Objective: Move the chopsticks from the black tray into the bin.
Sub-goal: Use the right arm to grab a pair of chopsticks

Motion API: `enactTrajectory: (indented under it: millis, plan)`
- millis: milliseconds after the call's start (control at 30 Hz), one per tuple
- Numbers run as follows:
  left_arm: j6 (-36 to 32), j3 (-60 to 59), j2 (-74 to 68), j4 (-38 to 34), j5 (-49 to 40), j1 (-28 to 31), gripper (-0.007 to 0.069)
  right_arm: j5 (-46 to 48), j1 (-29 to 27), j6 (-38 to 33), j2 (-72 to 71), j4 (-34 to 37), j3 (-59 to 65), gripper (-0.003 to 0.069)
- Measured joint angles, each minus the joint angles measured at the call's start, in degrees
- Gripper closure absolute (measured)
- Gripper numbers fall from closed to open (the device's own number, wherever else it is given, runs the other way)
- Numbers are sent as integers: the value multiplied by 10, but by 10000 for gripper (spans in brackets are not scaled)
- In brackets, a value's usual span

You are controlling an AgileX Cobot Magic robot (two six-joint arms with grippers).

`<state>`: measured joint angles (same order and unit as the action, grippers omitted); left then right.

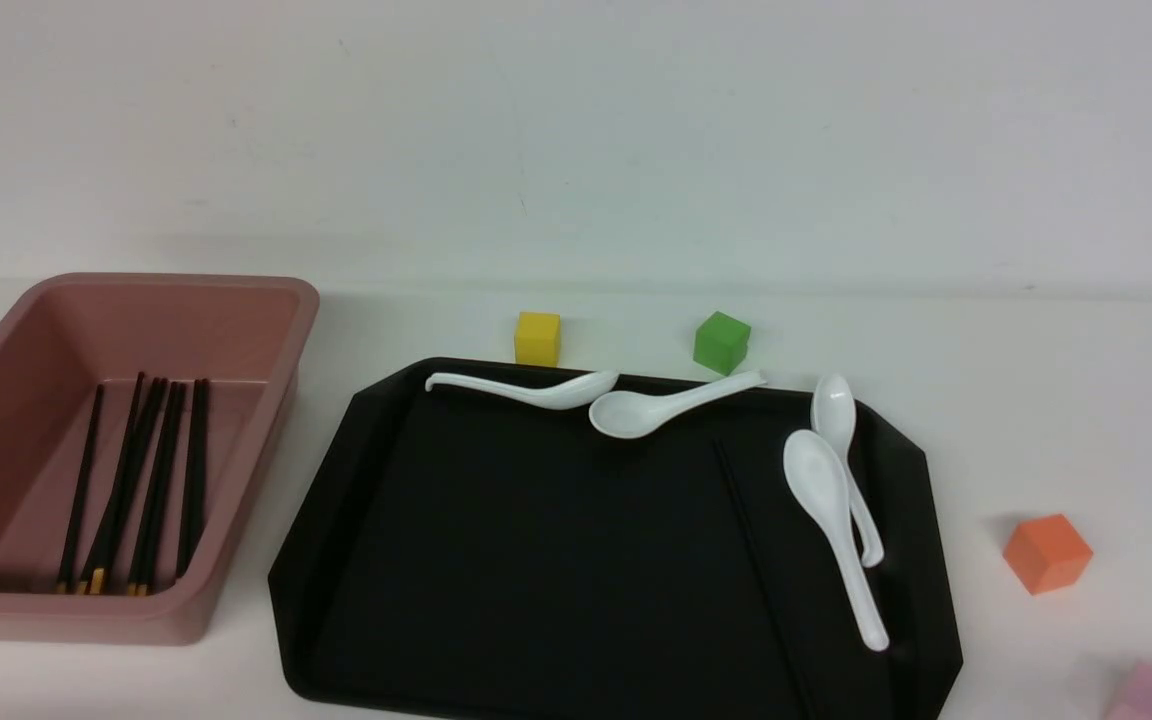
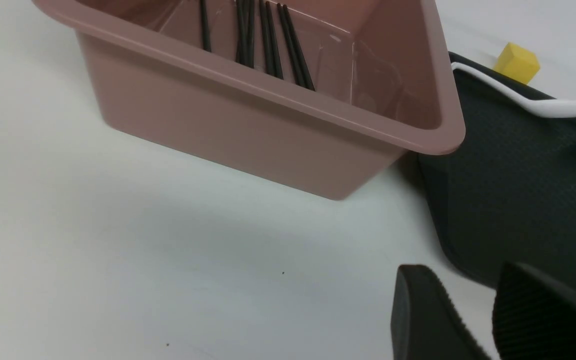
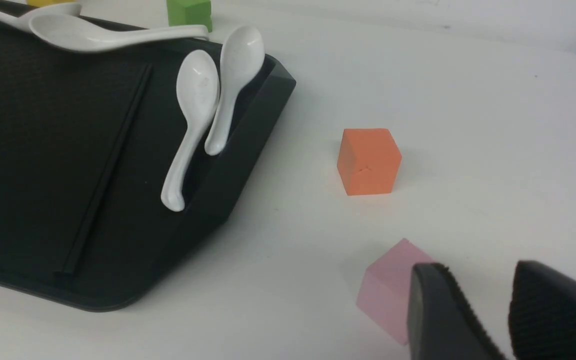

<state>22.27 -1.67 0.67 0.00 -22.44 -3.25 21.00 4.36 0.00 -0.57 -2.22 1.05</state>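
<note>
left fingers (image 2: 428,320), right fingers (image 3: 443,320) apart, empty; chopsticks (image 1: 158,470) in bin (image 1: 186,330) and on black tray (image 1: 496,560)

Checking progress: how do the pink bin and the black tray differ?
The bin is pink, deep-walled; the black tray is flat, low-rimmed, wider. The bin holds only chopsticks; the tray holds four white spoons and a leftover chopstick. Both rest on the white table.

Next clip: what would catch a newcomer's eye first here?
The wide black tray fills the middle, four white spoons bright along its far and right edges; at least one chopstick lies nearly invisible on it. Left of it, the pink bin holds a bundle of chopsticks. An orange cube sits right of the tray.
</note>
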Motion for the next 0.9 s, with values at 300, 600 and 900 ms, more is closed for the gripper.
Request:
enactTrajectory:
  millis: [300, 600, 900]
  plan:
    - [0, 0, 0, 0, 0, 0, 388, 0, 0, 0, 0, -1, 0, 420]
    - [0, 0, 0, 0, 0, 0, 386, -16, 0, 123, 0, 236, 3, 419]
    - [0, 0, 0, 0, 0, 0, 386, -25, 1, 155, 0, 387, 3, 419]
